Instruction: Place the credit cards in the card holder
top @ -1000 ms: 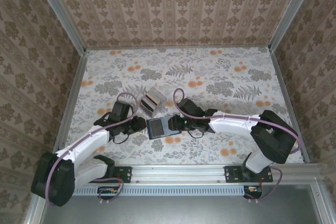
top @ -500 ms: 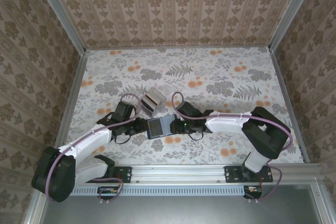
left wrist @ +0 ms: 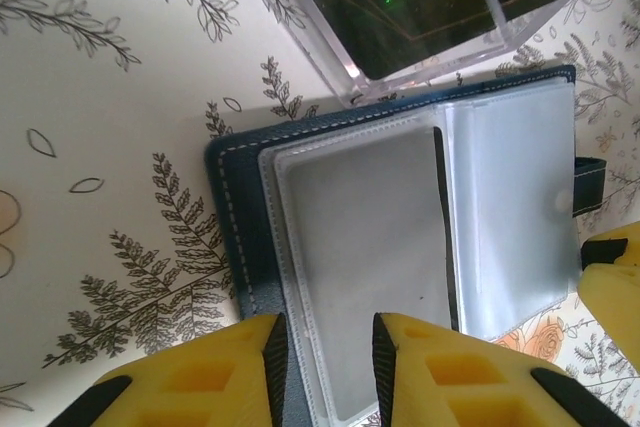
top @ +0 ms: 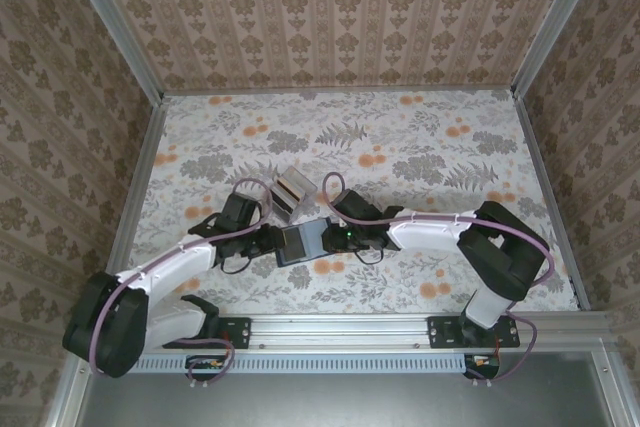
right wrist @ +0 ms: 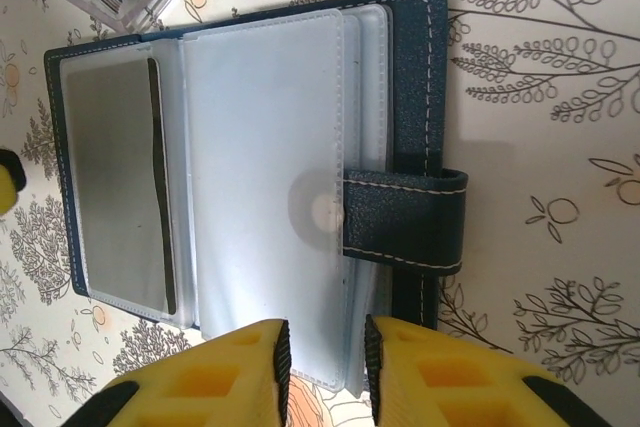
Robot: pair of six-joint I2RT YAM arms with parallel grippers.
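**Table surface: two items found**

The table (top: 420,147) is covered all over in a pale floral print with grey leaves and orange blossoms. Near its front centre a dark blue card holder (top: 300,243) lies flat and open, clear sleeves facing up, with its stitched strap tab lying out to one side. Just beyond it stands a clear box (top: 291,193), close against the holder's far edge; contact cannot be confirmed
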